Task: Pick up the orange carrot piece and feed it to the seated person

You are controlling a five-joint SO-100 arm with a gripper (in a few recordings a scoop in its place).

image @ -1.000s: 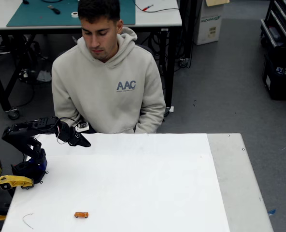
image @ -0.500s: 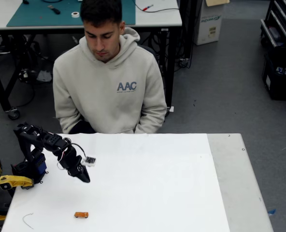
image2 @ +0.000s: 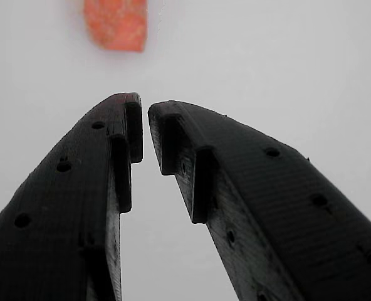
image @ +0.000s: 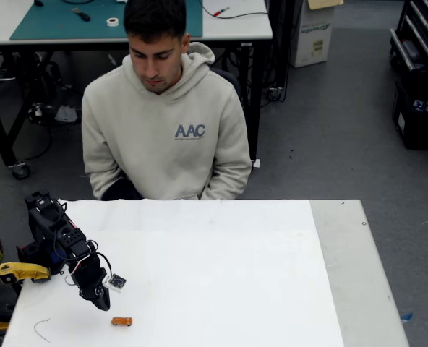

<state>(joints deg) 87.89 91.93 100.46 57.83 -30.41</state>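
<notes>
Orange carrot piece (image: 121, 321) flat on the white table (image: 221, 289), near the front edge at lower left in the fixed view, long side running left to right. Nothing touching it. Just above and to its left, the black gripper (image: 102, 303), tips pointing down toward the tabletop, close to the carrot but clear of it. In the wrist view, the same carrot piece (image2: 116, 23) at the top edge, ahead of the fingertips and slightly left of the gap between them; gripper (image2: 145, 125) nearly closed, jaws almost meeting at the tips with only a thin slit left, nothing held between them. Arm bent forward from its base at the table's left edge, with a yellow clamp-like object (image: 22, 272) beside that base. Behind the far side of the table, the seated person (image: 167, 123) in a beige hoodie, head bowed toward the tabletop, well apart from both carrot and gripper.
</notes>
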